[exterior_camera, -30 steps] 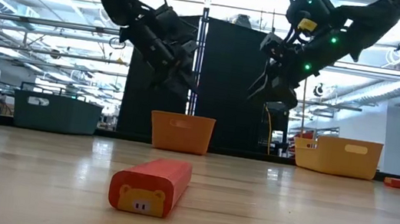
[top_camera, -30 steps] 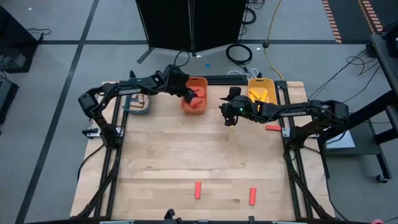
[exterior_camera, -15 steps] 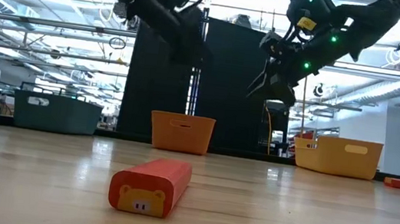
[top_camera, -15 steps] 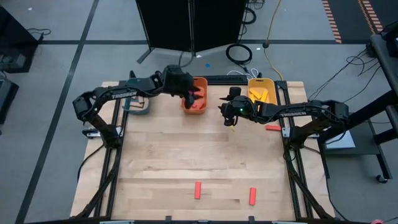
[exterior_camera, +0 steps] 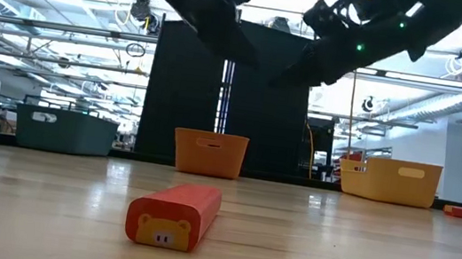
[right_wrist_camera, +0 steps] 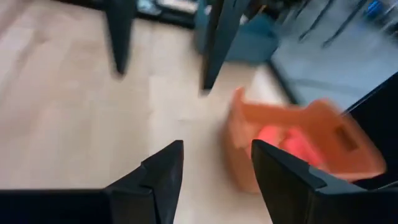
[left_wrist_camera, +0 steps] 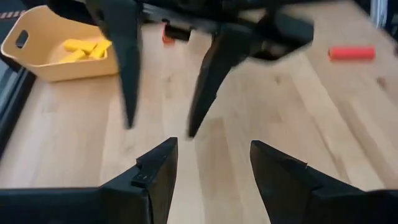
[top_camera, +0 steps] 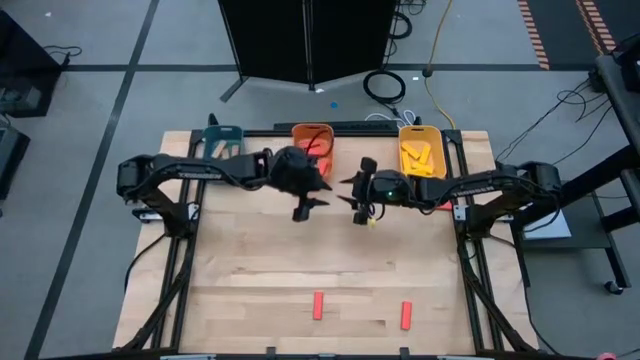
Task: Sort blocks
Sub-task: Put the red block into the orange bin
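Two red blocks lie flat near the table's near edge [top_camera: 318, 305] [top_camera: 407, 315]; the low view shows one of them up close as a red bar with a pig face on its end [exterior_camera: 173, 216]. More red blocks sit in the orange bin [top_camera: 312, 140] and yellow blocks in the yellow bin [top_camera: 420, 150]. Another red block [left_wrist_camera: 351, 53] lies on the table by the right arm. My left gripper [top_camera: 312, 200] and right gripper [top_camera: 350, 198] hover open over the table's far middle, facing each other, each holding nothing. Tan blocks show in the teal bin.
A teal bin [top_camera: 218, 140] stands at the far left, beside the orange bin, with the yellow bin at the far right. Black frame rails run along the table's left and right edges. Bare wood stretches between the grippers and the two near blocks.
My left gripper has drawn back from above the orange bin toward the near edge and now hovers over the far middle of the table. My right gripper has tipped up from pointing down to nearly level, facing the left gripper.
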